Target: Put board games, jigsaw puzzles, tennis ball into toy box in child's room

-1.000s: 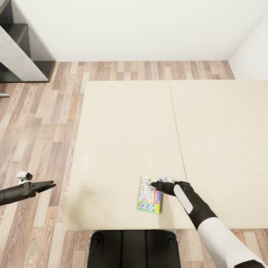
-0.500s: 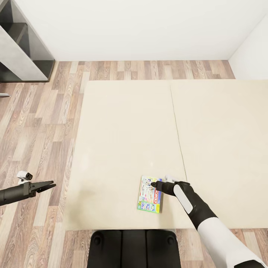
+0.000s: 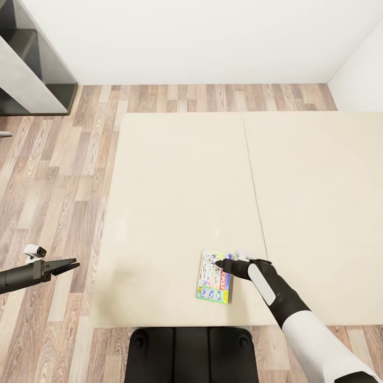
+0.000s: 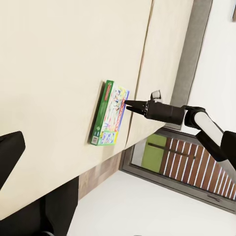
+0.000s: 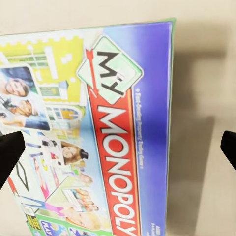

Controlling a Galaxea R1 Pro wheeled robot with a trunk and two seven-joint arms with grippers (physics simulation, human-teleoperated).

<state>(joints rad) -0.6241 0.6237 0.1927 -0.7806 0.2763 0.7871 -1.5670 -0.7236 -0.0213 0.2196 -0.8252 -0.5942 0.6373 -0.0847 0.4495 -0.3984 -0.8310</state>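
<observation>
A board game (image 3: 214, 277), a flat box with a green edge and a busy cover reading "My Monopoly" in the right wrist view (image 5: 98, 142), lies flat on the cream mattress of the bed (image 3: 175, 202), near the mattress's 6 o'clock edge in the head view. The right tool (image 3: 219, 263) hangs over the box's 1 o'clock corner; the head view does not settle whether it touches the cover. In the right wrist view its two dark fingertips (image 5: 10, 150) sit at opposite edges of the frame with the cover between them, so the jaws are spread wide and grasp nothing. The left tool (image 3: 74, 263) is out at 9 o'clock over the wood plank floor (image 3: 58, 175), well apart from the bed; its fingers are spread wide open. A dark grey shelf unit (image 3: 32, 69) is cut off at 11 o'clock, and the robot's black base (image 3: 191, 354) is cropped at 6 o'clock.
</observation>
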